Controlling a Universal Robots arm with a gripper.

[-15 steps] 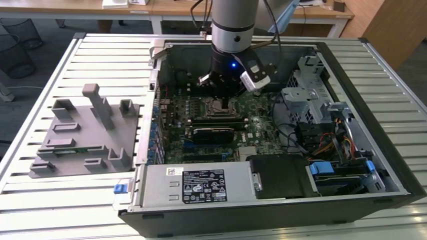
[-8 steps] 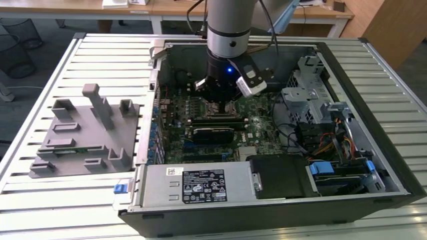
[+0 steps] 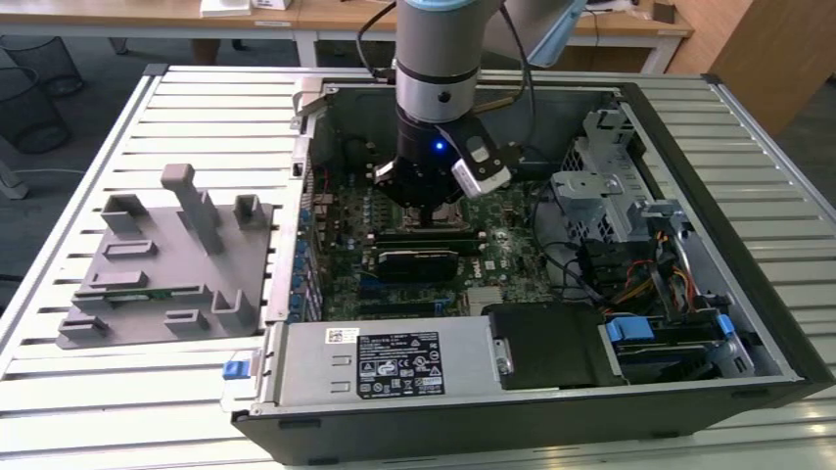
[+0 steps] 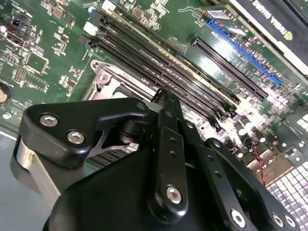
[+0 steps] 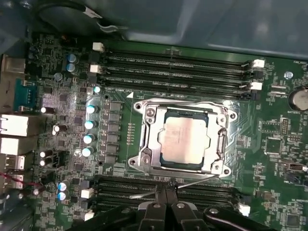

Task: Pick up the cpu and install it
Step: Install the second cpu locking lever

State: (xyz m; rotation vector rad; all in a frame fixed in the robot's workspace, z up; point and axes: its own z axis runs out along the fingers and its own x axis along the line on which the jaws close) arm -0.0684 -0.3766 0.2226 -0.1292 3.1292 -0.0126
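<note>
Cpu [image 5: 184, 140] sits seated in its socket [image 5: 147, 159] in the first wrist view.

We can read NVIDIA on the graphics card in the second wrist view; a printed label [image 3: 398, 364] sits on the power supply [image 3: 307, 370], lower centre of the exterior view.

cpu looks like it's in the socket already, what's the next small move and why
Probably move the gripper slightly down, to press the socket's loose metal lever towards its latch. In the first wrist view the cpu lies flat and square inside the socket frame, and the closed fingertips sit beside it over the memory slots, holding nothing.
</note>
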